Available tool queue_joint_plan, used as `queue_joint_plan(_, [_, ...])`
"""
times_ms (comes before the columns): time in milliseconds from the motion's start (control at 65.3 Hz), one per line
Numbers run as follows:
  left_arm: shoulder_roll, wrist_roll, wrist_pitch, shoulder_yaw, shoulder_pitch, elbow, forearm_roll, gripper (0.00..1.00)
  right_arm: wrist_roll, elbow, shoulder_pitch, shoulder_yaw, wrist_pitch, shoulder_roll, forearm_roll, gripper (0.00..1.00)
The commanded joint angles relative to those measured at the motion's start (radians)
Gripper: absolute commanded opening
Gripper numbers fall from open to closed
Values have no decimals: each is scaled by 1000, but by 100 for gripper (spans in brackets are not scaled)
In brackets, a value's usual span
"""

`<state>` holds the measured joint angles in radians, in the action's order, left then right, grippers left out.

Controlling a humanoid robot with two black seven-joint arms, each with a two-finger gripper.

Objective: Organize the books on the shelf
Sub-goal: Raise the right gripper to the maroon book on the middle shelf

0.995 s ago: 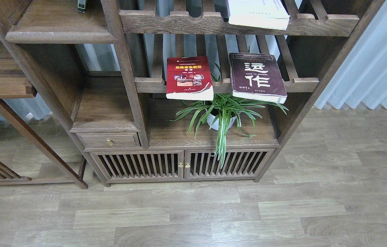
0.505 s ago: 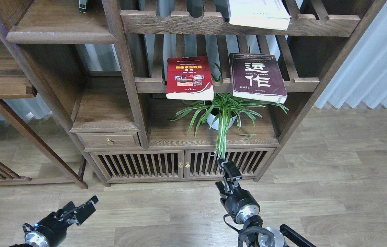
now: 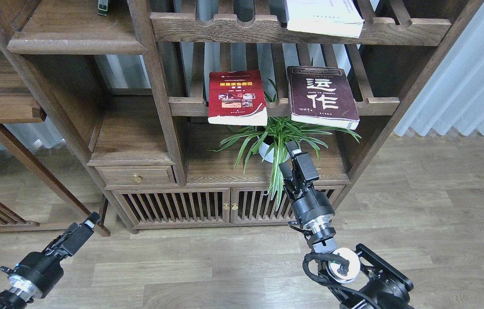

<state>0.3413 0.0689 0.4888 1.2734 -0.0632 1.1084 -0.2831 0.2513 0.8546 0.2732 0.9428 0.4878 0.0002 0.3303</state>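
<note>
Head view: the right gripper (image 3: 294, 165) is seen raised in front of the cabinet, its two fingers slightly parted and nothing held between them. Just above and left of it the potted plant (image 3: 277, 141) is found, leaves brushing past the fingers. Higher up, resting flat on the slatted rack (image 3: 379, 105), the red book (image 3: 236, 98) lies up and to the left of this gripper, and the maroon book (image 3: 321, 97) almost directly above it. The white book (image 3: 323, 17) is placed on the top rack, far above. The left gripper (image 3: 79, 231) is seen low over the floor, well left of the right one; whether its fingers are parted cannot be told. The solid shelf (image 3: 76, 36) is located far up and left.
</note>
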Motion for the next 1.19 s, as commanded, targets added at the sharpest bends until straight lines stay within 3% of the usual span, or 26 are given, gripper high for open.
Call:
queue_joint_plan(0, [-19, 0, 0, 70, 0, 2, 1, 100, 5, -141, 87, 8, 1, 0, 4, 99])
queue_joint_plan(92, [-21, 0, 0, 98, 2, 4, 1, 100, 5, -216, 146, 10, -28, 0, 15, 99])
queue_joint_plan(398, [-21, 2, 0, 142, 2, 10, 2, 100, -1, -304, 291, 123, -325, 0, 85, 99])
queue_joint_plan(750, [-21, 0, 0, 176, 2, 22, 1, 100, -7, -396, 345, 208, -382, 0, 104, 95])
queue_joint_plan(1026, [-18, 0, 0, 215, 2, 22, 1, 100, -7, -393, 357, 208, -397, 0, 182, 64])
queue_joint_plan(1072, [-16, 0, 0, 222, 0, 22, 2, 100, -9, -391, 359, 208, -394, 0, 185, 56])
queue_joint_plan(1118, [-15, 0, 0, 230, 0, 22, 1, 100, -7, -387, 359, 208, -385, 0, 193, 40])
queue_joint_plan(1179, [-15, 0, 0, 238, -1, 24, 2, 100, -7, -384, 359, 209, -380, 0, 200, 31])
